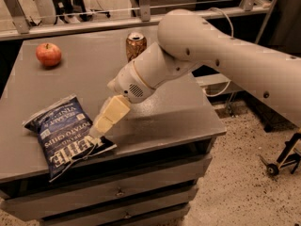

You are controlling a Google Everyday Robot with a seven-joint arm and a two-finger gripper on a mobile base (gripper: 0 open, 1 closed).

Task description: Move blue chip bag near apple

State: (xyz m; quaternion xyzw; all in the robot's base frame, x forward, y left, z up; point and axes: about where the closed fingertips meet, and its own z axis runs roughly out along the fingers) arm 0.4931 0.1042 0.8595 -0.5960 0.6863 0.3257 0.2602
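Note:
The blue chip bag (63, 134) lies flat near the front left edge of the grey cabinet top (155, 102), its white lettering facing up. The apple (48, 54) sits at the far left corner, well apart from the bag. My gripper (98, 132) reaches down from the white arm (207, 51) and its cream fingers (109, 117) hover just above the bag's right edge.
A gold-brown drink can (135, 45) stands at the back middle of the top, behind my arm. A metal railing (141, 6) runs behind the cabinet. Drawers (117, 192) are below the top. Speckled floor and a wheeled base (277, 164) are at the right.

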